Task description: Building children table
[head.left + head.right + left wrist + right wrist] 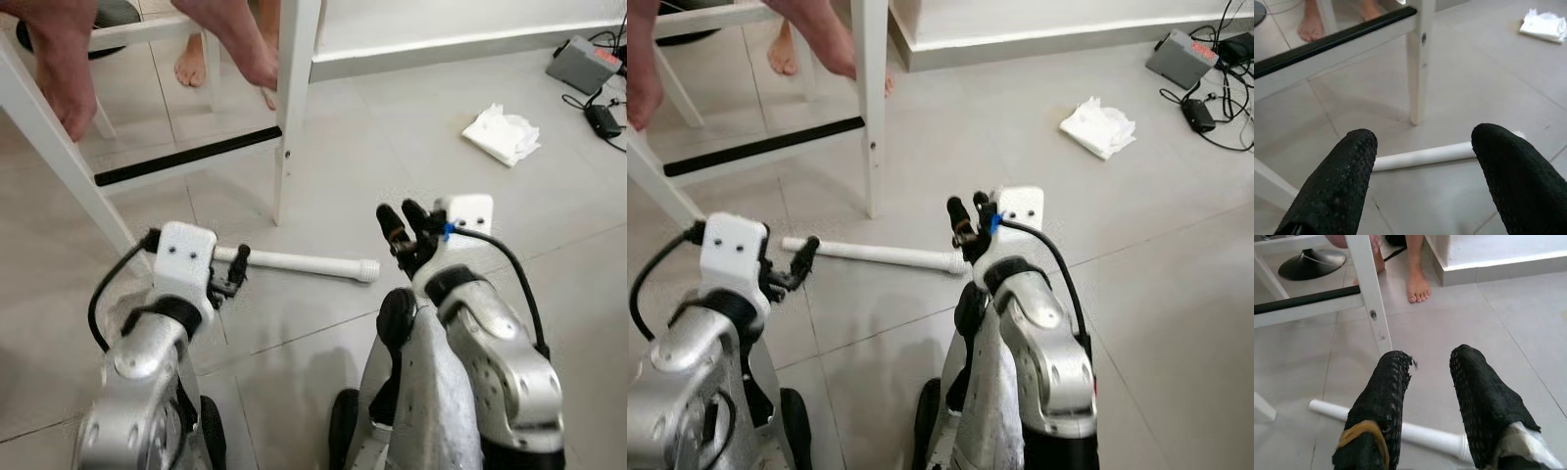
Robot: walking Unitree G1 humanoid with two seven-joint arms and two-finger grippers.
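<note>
The long white cylindrical table leg (299, 262) lies on the tiled floor (392, 147) between both tools. The left tool (1422, 181), spread wide, has the leg running crosswise beyond its fingertips; the right tool (1432, 401) hangs parted, empty.

Both silver arms reach forward and down over the floor. The left gripper (235, 269) hangs low with its fingers spread apart (wide gap), while the right gripper (404, 227) hangs about as low, fingers parted.
</note>
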